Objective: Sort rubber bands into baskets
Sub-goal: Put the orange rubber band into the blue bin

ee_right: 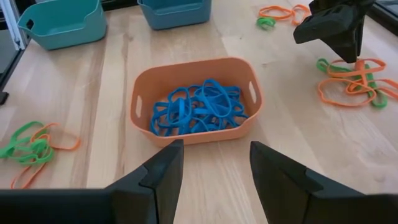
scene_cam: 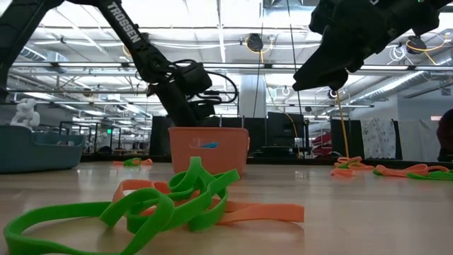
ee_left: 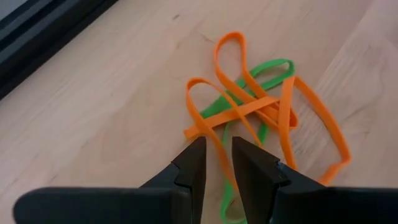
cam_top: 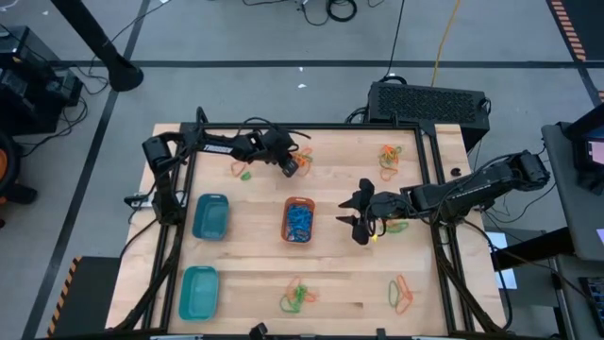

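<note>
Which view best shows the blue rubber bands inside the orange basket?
The right wrist view: it looks down into the orange basket, showing the blue rubber bands piled inside. The high view shows them small; the low view shows only the basket's wall and a bit of blue through its slot; the left wrist view misses them.

teal basket [scene_cam: 39, 149]: cut by low view's edge | green band [ee_left: 233, 208]: partly behind left pincer [ee_left: 217, 163]

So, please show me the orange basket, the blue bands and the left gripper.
orange basket [ee_right: 144, 99], right wrist view, on its left rim.
blue bands [ee_right: 199, 111], right wrist view, middle of the heap inside the basket.
left gripper [ee_left: 218, 163], left wrist view, midway between its fingertips.
</note>
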`<state>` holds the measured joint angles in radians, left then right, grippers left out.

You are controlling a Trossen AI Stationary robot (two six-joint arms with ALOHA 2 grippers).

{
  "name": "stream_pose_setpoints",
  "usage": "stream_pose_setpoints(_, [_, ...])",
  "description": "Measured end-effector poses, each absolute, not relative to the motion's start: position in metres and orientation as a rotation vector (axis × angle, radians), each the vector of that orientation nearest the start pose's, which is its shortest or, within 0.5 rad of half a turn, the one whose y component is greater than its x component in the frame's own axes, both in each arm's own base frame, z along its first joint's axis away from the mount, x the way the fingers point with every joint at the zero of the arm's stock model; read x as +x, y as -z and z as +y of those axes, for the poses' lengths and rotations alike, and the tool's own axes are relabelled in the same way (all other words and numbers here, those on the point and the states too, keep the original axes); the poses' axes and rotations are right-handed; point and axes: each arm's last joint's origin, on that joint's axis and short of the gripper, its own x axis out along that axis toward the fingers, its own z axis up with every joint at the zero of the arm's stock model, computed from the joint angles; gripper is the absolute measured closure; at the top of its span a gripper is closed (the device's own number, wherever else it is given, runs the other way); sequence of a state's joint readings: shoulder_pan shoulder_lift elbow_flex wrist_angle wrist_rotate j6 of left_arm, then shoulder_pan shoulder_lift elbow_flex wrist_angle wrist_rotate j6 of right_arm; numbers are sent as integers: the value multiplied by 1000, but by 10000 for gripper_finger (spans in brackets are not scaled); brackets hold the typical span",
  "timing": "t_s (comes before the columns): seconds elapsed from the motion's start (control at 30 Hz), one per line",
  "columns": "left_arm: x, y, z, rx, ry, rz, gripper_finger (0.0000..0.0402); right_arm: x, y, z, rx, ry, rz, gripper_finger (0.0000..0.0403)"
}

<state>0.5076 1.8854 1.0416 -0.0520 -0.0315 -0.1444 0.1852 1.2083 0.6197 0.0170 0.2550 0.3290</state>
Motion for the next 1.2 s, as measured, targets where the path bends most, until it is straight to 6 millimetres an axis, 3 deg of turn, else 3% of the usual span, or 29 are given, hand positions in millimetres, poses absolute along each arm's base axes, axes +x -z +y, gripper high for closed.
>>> stream_pose_setpoints(0.57, [324,-129,179,-345,-574,858,321,241,-212,38,195,159,540,227])
stream_pose_setpoints(0.77, [325,-129,178,-334,-587,859,388,241,-212,38,195,159,540,227])
stream_pose_setpoints(0.93, [328,-131,172,-295,-579,865,396,241,-212,38,206,162,539,227])
stream_pose_setpoints(1.07, [330,-148,166,-259,-567,822,398,241,-212,38,221,165,538,227])
stream_pose_setpoints(1.2, [326,-178,157,-221,-543,764,400,241,-212,41,218,155,539,227])
